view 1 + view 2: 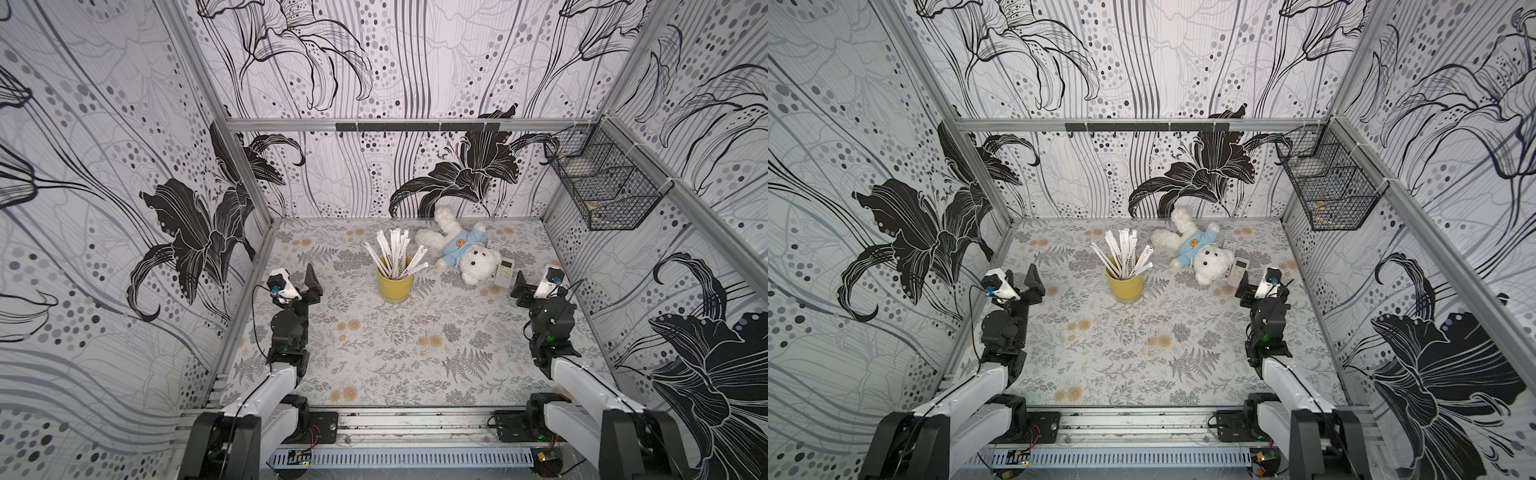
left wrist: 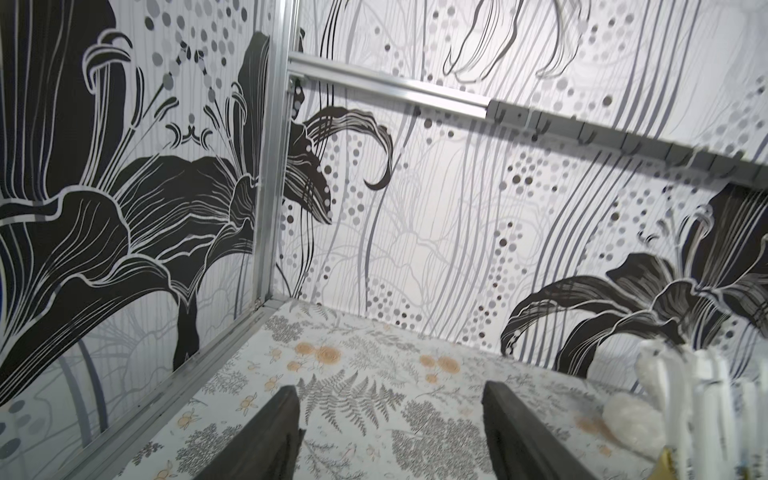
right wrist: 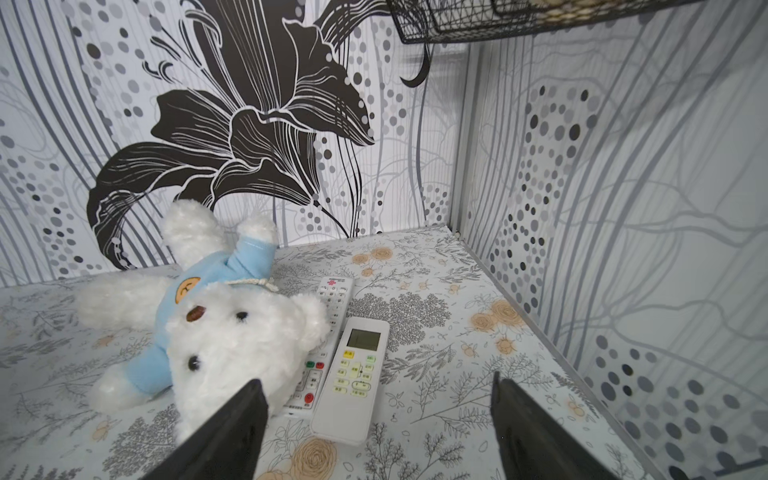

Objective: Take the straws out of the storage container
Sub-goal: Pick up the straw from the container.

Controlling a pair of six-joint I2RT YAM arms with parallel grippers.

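Note:
Several white paper-wrapped straws (image 1: 394, 253) (image 1: 1124, 251) stand fanned out in the mustard-yellow storage container (image 1: 395, 287) (image 1: 1124, 287) at the middle of the floral table. In the left wrist view the straws (image 2: 706, 399) show blurred at the frame's edge, with a sliver of the container (image 2: 665, 462). My left gripper (image 1: 313, 284) (image 1: 1034, 283) (image 2: 390, 386) hovers left of the container, open and empty. My right gripper (image 1: 519, 287) (image 1: 1241, 287) (image 3: 376, 380) is open and empty at the right, just in front of two remotes.
A white teddy in a blue shirt (image 1: 461, 249) (image 3: 220, 332) lies right of the container. Two white remotes (image 1: 504, 272) (image 3: 358, 374) lie beside its head. A black wire basket (image 1: 602, 187) hangs on the right wall. Patterned walls close in three sides.

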